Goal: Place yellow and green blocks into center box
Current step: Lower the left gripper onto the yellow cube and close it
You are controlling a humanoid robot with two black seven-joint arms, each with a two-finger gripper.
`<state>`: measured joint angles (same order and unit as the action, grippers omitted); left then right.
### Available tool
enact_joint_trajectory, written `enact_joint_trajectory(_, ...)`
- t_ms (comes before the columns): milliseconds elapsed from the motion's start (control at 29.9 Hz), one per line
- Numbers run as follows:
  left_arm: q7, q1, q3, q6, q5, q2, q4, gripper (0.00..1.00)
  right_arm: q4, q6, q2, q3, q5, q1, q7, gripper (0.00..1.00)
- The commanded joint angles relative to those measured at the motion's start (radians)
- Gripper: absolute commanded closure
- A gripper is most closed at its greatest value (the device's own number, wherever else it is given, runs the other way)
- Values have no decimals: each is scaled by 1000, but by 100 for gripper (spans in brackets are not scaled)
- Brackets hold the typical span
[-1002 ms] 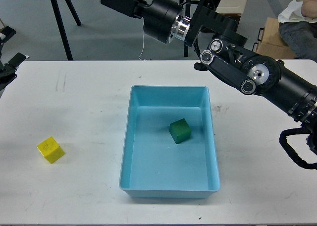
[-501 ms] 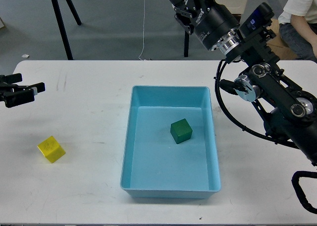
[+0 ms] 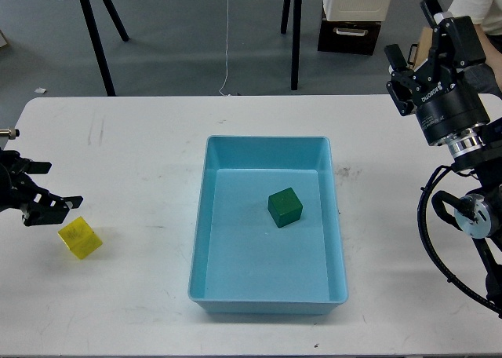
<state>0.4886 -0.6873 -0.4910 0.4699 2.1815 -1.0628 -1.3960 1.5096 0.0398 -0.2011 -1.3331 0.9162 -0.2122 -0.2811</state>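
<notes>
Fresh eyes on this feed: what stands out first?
The light blue tray dominates mid-table, with the green block resting inside it. At far left the yellow block sits on the white table, the left gripper open still well above it.

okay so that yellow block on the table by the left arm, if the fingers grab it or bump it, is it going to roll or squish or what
The yellow block is a flat-faced cube, so it probably slides or tips onto another face rather than rolling. Its crisp edges suggest it is rigid and should not squish. It looks small beside the tray, so it is likely light, and a nudge from the left gripper could shove it away.
</notes>
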Motion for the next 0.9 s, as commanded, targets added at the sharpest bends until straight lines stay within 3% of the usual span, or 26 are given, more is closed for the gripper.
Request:
enact_joint_trajectory(0,0,-70,96,19,0,6,0,1,52,-3,0,-34,-14,112,0,1)
enact_joint_trajectory(200,0,-141,218,19,0,21,3,0,109,-20,0,-55,-16,220,-4,1)
enact_joint_trajectory(368,0,-147,233,19,0,47,23,1,126,-21,0,-60,-16,248,-6,1)
enact_joint_trajectory(568,0,-150,288,19,0,113,127,1,130,-21,0,-64,-16,272,-9,1)
enact_joint_trajectory(869,0,-149,298,19,0,124,149,1,130,-21,0,-74,-16,283,-9,1)
